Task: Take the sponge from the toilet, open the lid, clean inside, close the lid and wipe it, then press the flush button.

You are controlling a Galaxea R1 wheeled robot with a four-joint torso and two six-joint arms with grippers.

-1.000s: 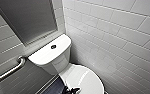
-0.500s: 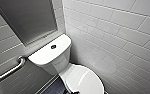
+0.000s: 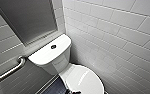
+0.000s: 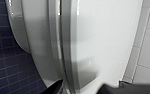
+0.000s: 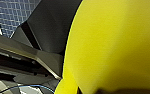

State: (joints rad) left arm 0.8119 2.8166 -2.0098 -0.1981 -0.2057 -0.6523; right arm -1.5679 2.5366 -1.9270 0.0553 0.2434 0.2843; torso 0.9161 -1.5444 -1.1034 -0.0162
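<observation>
Currently: white toilet (image 3: 51,53) in the head view, lid (image 3: 87,81) down flat over the bowl, glossy, with a streak of glare on it. Round dark flush button (image 3: 53,46) sits mid-top of the toilet's tank. Grey flat panel (image 3: 28,20) is on the wall above the tank. White tiled wall (image 3: 111,37) runs along one side of the toilet, close to the bowl. Metal grab bar (image 3: 8,72) is mounted on the toilet's other side, beside the tank. Dark blue tiled floor (image 4: 8,62) lies under the toilet. Left claw (image 4: 81,88) is at the toilet's side, right at the lid's rim. Its two dark tips are spread apart, one down by the seam under the rim and the other over the lid's top face, with the rim between them, so the claw is open. Can't tell if either tip touches the plastic. The left wrist view also shows the bowl's curved outer wall below the rim and the tiled wall just past the lid. Yellow sponge (image 5: 116,45) is off the toilet, up close against the right wrist camera, in the right claw (image 5: 111,91), which is closed on it. The sponge itself hides the contact points. A patch of floor tiles shows well behind the sponge.
</observation>
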